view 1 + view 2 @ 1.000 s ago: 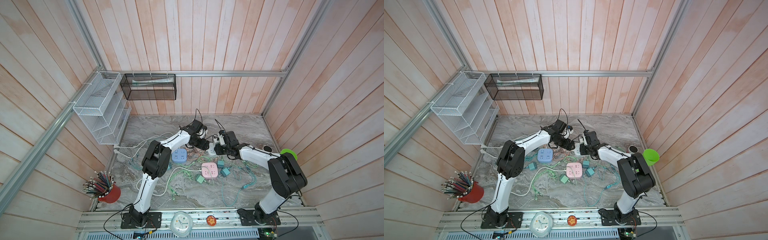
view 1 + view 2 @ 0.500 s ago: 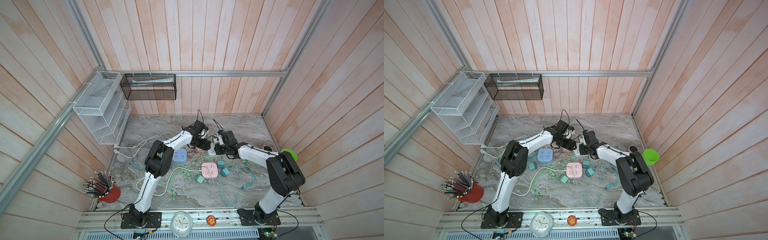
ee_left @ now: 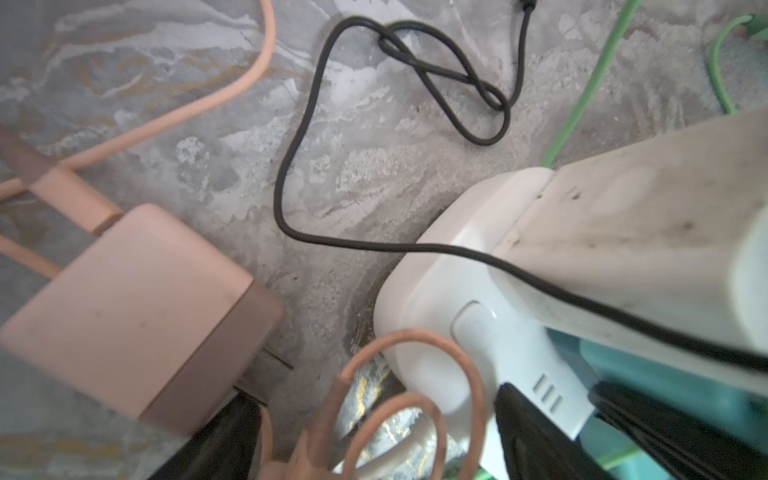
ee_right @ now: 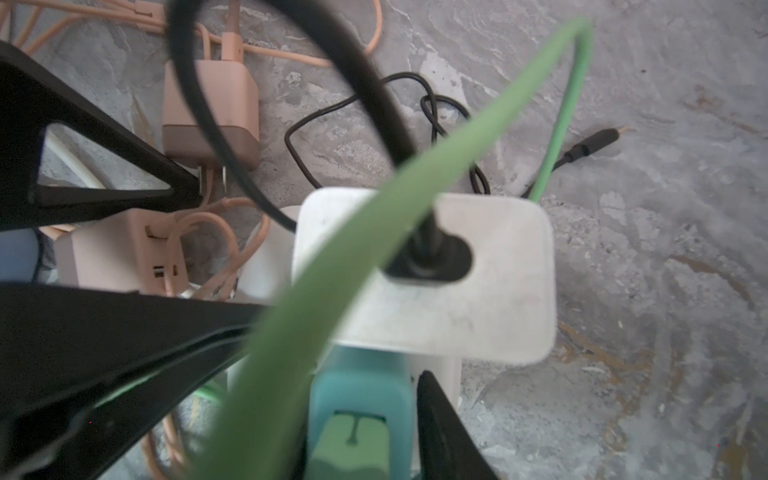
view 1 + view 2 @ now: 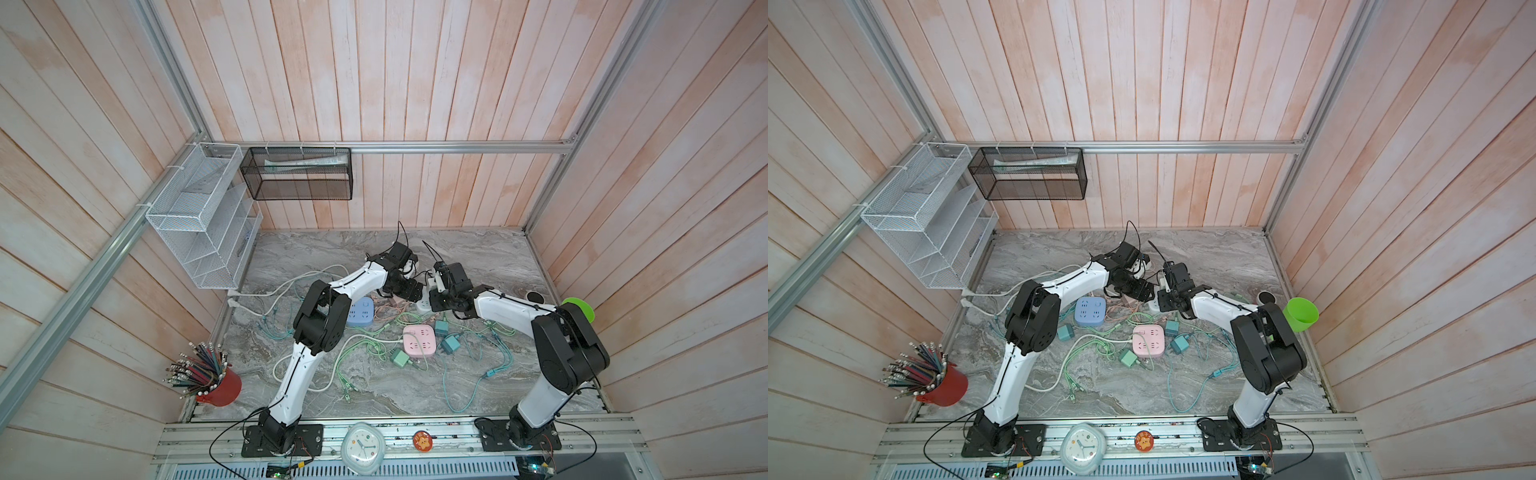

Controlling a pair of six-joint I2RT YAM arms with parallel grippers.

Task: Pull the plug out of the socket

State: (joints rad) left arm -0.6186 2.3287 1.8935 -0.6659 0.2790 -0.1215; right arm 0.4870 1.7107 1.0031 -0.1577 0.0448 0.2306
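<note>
Teal plug (image 4: 357, 399) stands on the white socket (image 3: 436, 332), directly between the jaws of the right gripper (image 4: 349, 361). One black jaw lies close against the plug's side. A green cable (image 4: 415, 199) hides the other, so I cannot tell whether this gripper is clamped on the plug. Just beyond the right gripper's tips, a white adapter (image 4: 478, 299) with a black cable (image 4: 187, 91) sits on the same socket. The left gripper (image 3: 374, 403) hangs low beside the socket, jaws spread wide and grasping nothing. Pink cable loops (image 3: 409, 333) lie between its jaws, and a pink charger (image 3: 124, 311) rests on the counter (image 3: 353, 166) just ahead.
</note>
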